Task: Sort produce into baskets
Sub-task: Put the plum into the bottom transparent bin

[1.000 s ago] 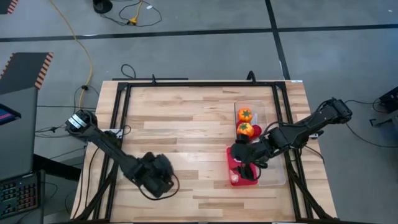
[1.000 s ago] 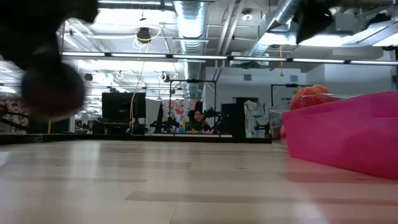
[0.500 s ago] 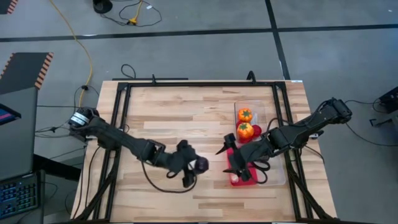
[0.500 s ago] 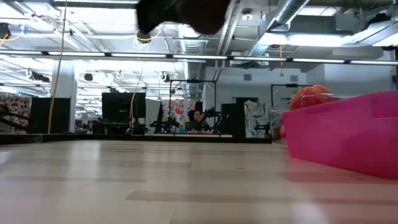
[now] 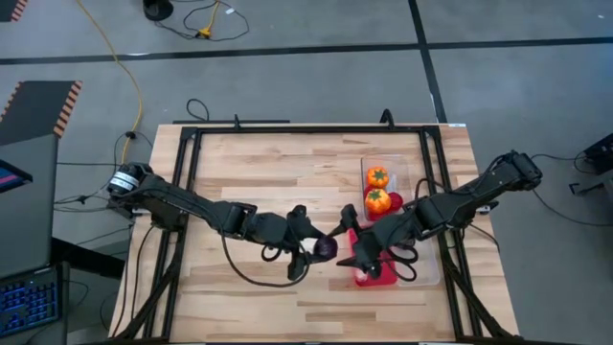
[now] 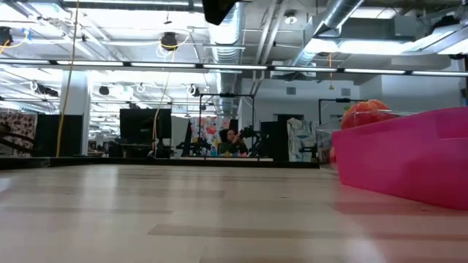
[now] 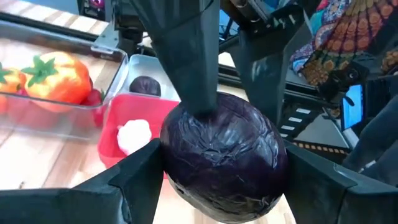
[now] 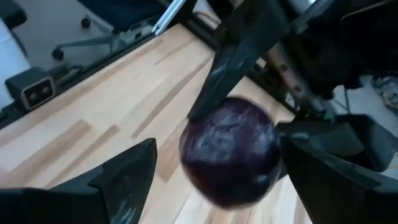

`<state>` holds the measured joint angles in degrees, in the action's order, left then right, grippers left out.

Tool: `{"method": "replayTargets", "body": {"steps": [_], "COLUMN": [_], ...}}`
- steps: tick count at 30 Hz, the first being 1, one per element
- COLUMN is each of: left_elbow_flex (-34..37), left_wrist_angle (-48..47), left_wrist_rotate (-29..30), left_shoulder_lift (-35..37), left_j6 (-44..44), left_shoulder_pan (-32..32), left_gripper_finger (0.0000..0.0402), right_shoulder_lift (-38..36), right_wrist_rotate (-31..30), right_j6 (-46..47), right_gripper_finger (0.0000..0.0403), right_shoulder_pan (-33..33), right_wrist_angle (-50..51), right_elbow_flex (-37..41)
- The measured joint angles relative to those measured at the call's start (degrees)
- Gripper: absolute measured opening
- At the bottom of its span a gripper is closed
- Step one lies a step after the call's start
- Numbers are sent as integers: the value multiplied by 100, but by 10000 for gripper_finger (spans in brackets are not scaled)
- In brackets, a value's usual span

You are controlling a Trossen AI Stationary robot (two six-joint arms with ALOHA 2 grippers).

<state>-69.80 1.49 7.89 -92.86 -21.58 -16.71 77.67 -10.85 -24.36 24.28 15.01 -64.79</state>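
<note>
My left gripper (image 5: 319, 248) is shut on a dark purple ball (image 5: 328, 248), just left of the red basket (image 5: 375, 280). My right gripper (image 5: 342, 246) is open and faces it from the right. Its fingers (image 8: 127, 177) stand on either side of the ball (image 8: 230, 152). A white garlic bulb (image 7: 134, 137) lies in the red basket (image 7: 140, 112). Orange pieces with green tops (image 5: 377, 199) and a red piece (image 5: 396, 201) lie in a clear basket (image 5: 402, 172). A second purple ball (image 7: 144, 86) lies in another clear basket. My left gripper pinches the purple ball between its two fingers, one on each side of the ball's middle (image 7: 173, 177). The fingers come level from the table's left. The ball is lifted clear of the table. Whether my right gripper's fingers touch the ball, I cannot tell.
The baskets stand together on the table's right half. In the low view the red basket (image 6: 409, 161) fills the right side, with bare wood to its left. A black frame (image 5: 187, 192) runs around the table top.
My left gripper has gone from the table's near left toward the right edge with the purple ball, up to the red basket. My right gripper has stayed open over the red basket and now faces the ball.
</note>
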Motion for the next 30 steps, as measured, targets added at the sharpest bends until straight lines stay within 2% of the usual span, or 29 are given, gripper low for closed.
{"method": "replayTargets", "body": {"steps": [6, 14, 30], "left_elbow_flex": [0, 4, 8], "left_wrist_angle": [190, 415, 567], "left_wrist_rotate": [6, 51, 31], "left_shoulder_lift": [0, 0, 0], "left_j6": [254, 727, 629], "left_shoulder_pan": [0, 7, 92], "left_gripper_finger": [264, 264, 265], "right_shoulder_lift": [0, 0, -7], "right_wrist_rotate": [2, 50, 39], "right_j6": [-13, -7, -12], "right_gripper_finger": [370, 357, 330], "right_shoulder_pan": [-116, -221, -186], "right_wrist_angle": [-391, -226, -103], "right_elbow_flex": [0, 0, -2]}}
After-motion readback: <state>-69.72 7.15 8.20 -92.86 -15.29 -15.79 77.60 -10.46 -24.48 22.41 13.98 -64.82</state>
